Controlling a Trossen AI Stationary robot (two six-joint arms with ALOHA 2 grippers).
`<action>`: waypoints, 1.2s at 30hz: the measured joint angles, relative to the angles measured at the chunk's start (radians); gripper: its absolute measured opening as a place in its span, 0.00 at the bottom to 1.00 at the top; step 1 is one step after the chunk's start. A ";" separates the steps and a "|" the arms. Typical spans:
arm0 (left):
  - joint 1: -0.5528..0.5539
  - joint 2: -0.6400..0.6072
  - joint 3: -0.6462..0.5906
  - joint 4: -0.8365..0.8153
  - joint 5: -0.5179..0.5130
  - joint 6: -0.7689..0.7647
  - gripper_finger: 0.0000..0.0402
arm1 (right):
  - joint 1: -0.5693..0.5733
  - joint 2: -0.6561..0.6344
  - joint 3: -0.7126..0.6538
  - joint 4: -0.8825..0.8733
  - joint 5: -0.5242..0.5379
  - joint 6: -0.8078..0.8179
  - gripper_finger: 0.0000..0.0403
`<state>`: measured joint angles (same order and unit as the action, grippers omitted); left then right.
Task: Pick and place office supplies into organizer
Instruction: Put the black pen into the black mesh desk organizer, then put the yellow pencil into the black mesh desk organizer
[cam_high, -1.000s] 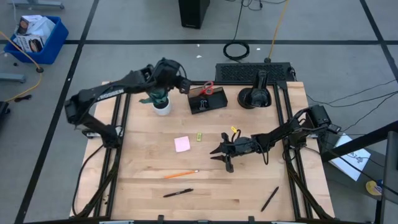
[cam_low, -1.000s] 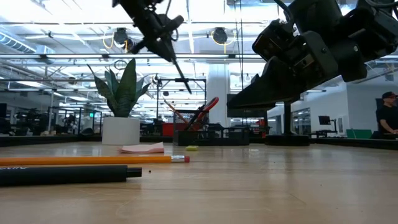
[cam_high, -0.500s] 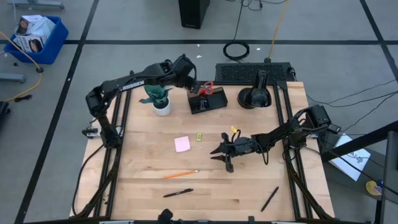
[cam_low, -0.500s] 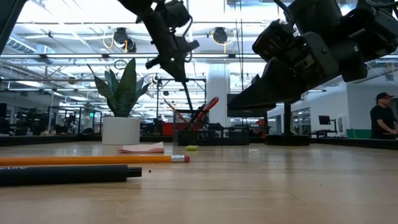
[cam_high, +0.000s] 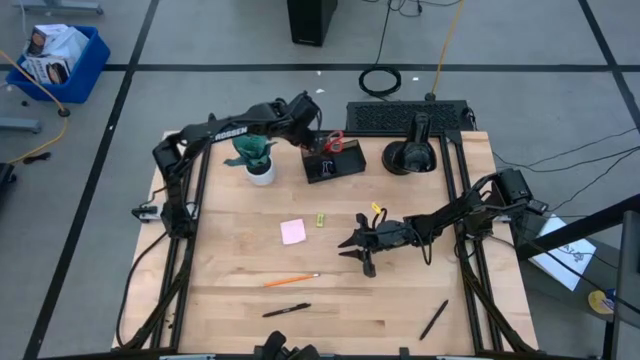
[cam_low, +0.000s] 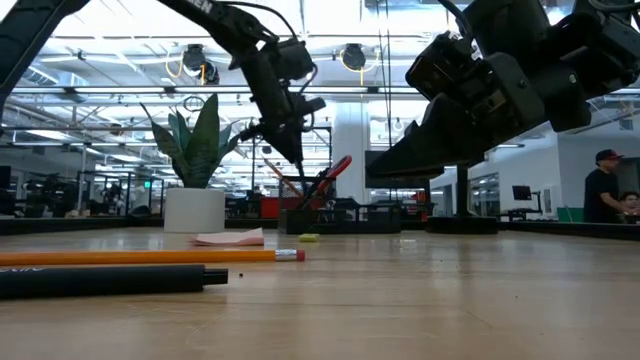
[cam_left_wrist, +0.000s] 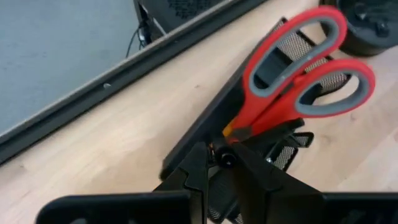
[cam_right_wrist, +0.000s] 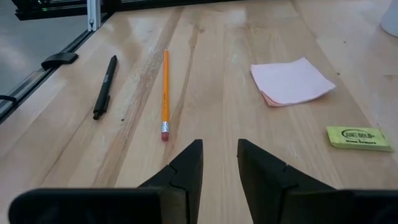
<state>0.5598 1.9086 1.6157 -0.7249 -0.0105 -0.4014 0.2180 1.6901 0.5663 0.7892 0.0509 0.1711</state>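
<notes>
Red-handled scissors (cam_high: 335, 142) stand blades-down in the organizer (cam_high: 333, 163), a small dark mesh box at the far side of the wooden counter (cam_high: 330, 310), between the white-potted plant (cam_high: 259, 165) and a black domed object (cam_high: 410, 157). The left gripper (cam_high: 316, 143) hangs directly above the organizer's near-plant end; in its wrist view the jaws stand close together around a slim black pen (cam_left_wrist: 225, 157), whose round top shows between the fingers (cam_left_wrist: 193, 171), with the pen pointing down into the box beside the scissors' handles.

The right gripper (cam_high: 352, 244) waits low over the middle of the counter, jaws a little apart and holding nothing. Ahead of it lie the pink sticky-note pad (cam_high: 293, 232) and a small yellow piece (cam_high: 320, 219), just beside each other. Nearer the front edge rest the orange pencil (cam_high: 291, 281) and, past it, a black pen (cam_high: 286, 310). Another black pen (cam_high: 433, 320) lies well apart at the front right. A person (cam_low: 603, 190) shows in the room beyond.
</notes>
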 joint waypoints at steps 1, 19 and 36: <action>0.000 0.005 0.000 -0.004 0.007 0.000 0.13 | 0.000 0.000 0.000 -0.002 0.000 0.000 0.23; -0.048 -0.054 -0.001 0.000 -0.035 0.037 0.65 | 0.000 0.000 0.000 -0.016 0.000 0.000 0.23; -0.368 -0.416 -0.001 -0.026 -0.137 0.129 0.69 | 0.003 0.000 -0.018 -0.023 -0.002 0.091 0.23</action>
<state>0.1914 1.4929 1.6146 -0.7505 -0.1472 -0.2722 0.2214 1.6905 0.5488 0.7659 0.0490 0.2618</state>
